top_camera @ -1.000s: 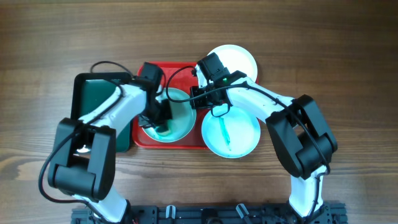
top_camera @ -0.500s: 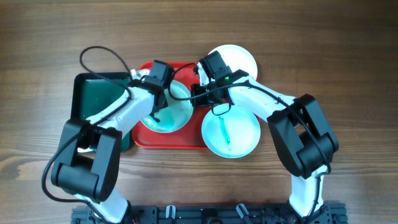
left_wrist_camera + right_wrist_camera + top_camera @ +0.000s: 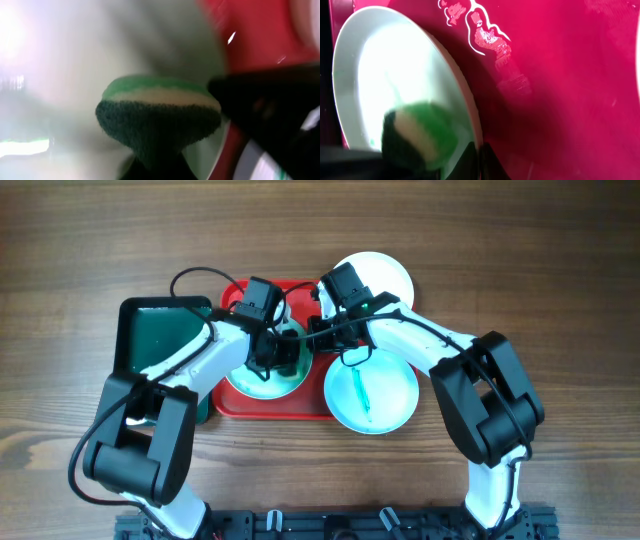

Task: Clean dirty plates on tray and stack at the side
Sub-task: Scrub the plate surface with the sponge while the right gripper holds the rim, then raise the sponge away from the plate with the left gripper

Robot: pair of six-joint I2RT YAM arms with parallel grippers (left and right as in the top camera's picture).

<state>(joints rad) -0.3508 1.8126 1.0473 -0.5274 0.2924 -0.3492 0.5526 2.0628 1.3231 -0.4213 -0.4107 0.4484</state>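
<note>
A white plate (image 3: pixel 250 386) lies on the red tray (image 3: pixel 290 409). My left gripper (image 3: pixel 273 354) is shut on a green and white sponge (image 3: pixel 157 115) pressed on the plate's right side (image 3: pixel 50 100). My right gripper (image 3: pixel 312 340) is shut on this plate's right rim (image 3: pixel 481 159); the right wrist view shows the plate (image 3: pixel 395 75) and the blurred sponge (image 3: pixel 415 135). A second plate (image 3: pixel 372 395) with a teal streak sits on the right part of the tray. A third plate (image 3: pixel 380 275) with no visible streak lies on the tray's back right corner.
A dark green tray (image 3: pixel 160 345) lies against the red tray's left side. Both arms meet over the red tray, and their cables loop above it. Brown wooden table surrounds everything.
My left gripper swept the sponge over the plate, from its front left to its back, then to its right side. The right gripper has held the rim still.
</note>
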